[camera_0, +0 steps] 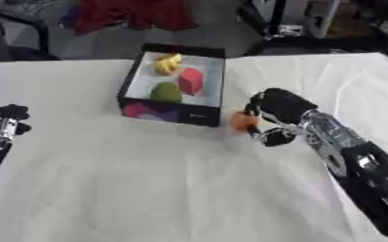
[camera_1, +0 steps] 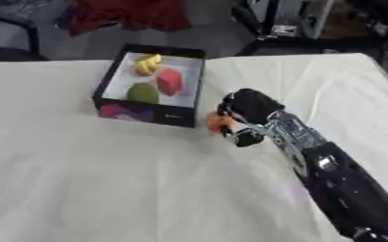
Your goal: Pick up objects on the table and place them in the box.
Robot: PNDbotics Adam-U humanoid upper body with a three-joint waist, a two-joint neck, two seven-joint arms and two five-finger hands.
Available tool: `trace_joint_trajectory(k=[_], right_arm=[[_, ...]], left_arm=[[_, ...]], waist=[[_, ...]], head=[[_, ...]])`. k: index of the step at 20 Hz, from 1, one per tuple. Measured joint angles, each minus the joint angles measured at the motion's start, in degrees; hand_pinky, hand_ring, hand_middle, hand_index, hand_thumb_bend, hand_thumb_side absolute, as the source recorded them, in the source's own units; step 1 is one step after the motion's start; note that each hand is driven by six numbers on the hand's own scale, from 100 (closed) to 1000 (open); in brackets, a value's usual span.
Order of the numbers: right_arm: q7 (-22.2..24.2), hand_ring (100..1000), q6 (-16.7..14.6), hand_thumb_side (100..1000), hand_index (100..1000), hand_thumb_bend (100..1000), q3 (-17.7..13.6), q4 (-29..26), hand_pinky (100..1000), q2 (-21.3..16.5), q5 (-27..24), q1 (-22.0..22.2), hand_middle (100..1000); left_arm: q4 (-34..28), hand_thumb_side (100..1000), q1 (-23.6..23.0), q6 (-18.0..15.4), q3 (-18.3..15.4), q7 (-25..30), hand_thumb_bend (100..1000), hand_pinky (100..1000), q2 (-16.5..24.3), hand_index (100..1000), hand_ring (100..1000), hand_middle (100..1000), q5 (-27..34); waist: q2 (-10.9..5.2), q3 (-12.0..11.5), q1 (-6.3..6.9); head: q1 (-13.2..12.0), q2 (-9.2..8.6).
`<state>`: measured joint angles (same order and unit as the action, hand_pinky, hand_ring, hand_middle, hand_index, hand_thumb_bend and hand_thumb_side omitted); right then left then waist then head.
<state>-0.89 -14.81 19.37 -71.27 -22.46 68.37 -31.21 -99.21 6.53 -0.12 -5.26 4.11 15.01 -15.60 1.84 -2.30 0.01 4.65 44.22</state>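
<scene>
Right hand (camera_0: 273, 109) curled around an orange object (camera_0: 242, 121), held just beside the box's (camera_0: 131, 82) near right corner, above the tabletop (camera_0: 147, 179). Box sits toward the far edge, holding a yellow piece (camera_0: 167, 64), red block (camera_0: 191, 81) and green piece (camera_0: 166, 92). Left hand (camera_0: 5, 122) at left edge; fingers open, holding nothing.

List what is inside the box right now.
Inside the box lie a yellow object at the far end, a red block and a green object. The near wall hides a strip of the floor. The orange object is outside, in the right hand.
</scene>
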Motion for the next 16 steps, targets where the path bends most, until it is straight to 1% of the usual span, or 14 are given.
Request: trace_joint_trajectory(k=[3, 5, 7, 10, 12, 14, 16], right_arm=[[-6.16, 573, 1.08, 167, 223, 122, -0.23, 0.85, 753, 0.0, 0.32, -0.03, 425], [-8.89, 567, 1.4, 165, 220, 128, -0.31, 1.54, 751, 0.0, 0.64, -0.04, 419], [-10.67, 560, 1.52, 154, 220, 130, -0.32, 2.22, 748, 0.0, 0.93, -0.05, 411], [-12.35, 557, 1.54, 128, 218, 133, -0.43, 2.57, 748, 0.0, 0.92, -0.05, 407], [-12.87, 556, 1.59, 100, 217, 152, -0.67, 2.28, 750, -0.1, 0.51, -0.22, 405], [-12.94, 555, 1.7, 100, 217, 168, -0.74, 1.35, 750, -0.76, -0.58, -1.16, 405], [-12.58, 551, 1.99, 100, 215, 157, -0.85, 0.21, 750, -1.82, -2.23, -3.1, 402]], left_arm=[[0.0, 876, 0.0, 0.04, 0.0, -0.04, 168, 680, -0.01, 727, 590, 616, 0.0], [0.0, 877, 0.0, 0.07, 0.0, -0.07, 167, 679, -0.01, 727, 590, 616, 0.0], [0.0, 877, 0.0, 0.11, 0.0, -0.1, 167, 680, -0.02, 727, 590, 616, 0.0], [0.0, 877, 0.0, 0.13, 0.01, -0.13, 166, 678, -0.02, 726, 590, 616, 0.01], [0.0, 876, 0.0, 0.16, 0.01, -0.15, 169, 679, -0.02, 726, 590, 616, 0.02], [0.0, 878, 0.0, 0.17, 0.01, -0.16, 159, 679, -0.02, 726, 591, 616, 0.03], [-0.01, 878, 0.02, 0.16, 0.02, -0.16, 160, 679, -0.02, 727, 591, 616, 0.15]], waist=[[0.0, -0.04, 0.0], [0.0, -0.09, 0.0], [0.0, -0.13, 0.0], [0.0, -0.16, 0.0], [0.0, -0.18, 0.0], [0.0, -0.25, 0.0], [0.0, -0.72, 0.02]], head=[[0.05, 0.0], [0.11, 0.0], [0.17, 0.0], [0.19, 0.0], [0.19, 0.0], [0.23, 0.0], [0.49, 0.0]])
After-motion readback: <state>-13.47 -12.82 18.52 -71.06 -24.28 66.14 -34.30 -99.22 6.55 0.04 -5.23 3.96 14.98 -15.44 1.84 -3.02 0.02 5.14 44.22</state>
